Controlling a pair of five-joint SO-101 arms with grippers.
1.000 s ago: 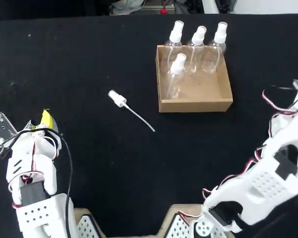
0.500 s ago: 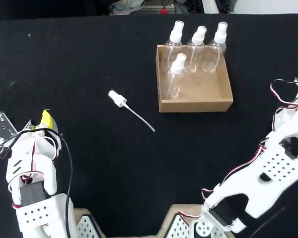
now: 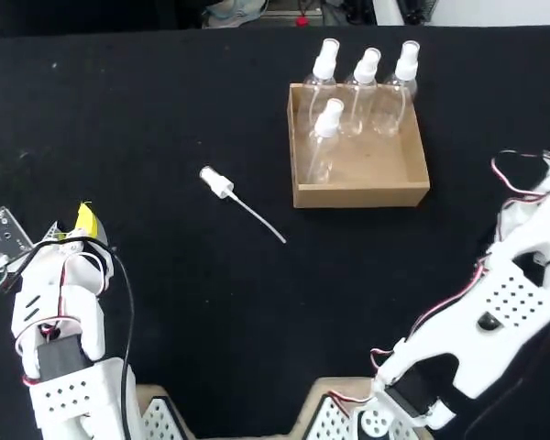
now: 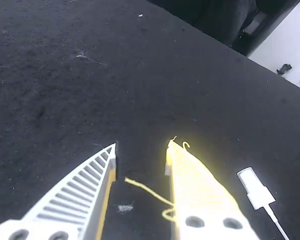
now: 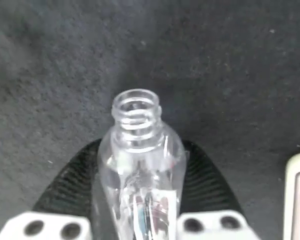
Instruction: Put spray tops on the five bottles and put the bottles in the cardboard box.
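No readable text; print on bottle [image 5: 138,150] illegible.

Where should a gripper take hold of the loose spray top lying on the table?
The spray top lies flat on the table, so probably come straight down from above and close across its chunky white head. Its thin dip tube looks too slender to pinch securely.

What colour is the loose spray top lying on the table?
White; the spray top shows best in the high view.
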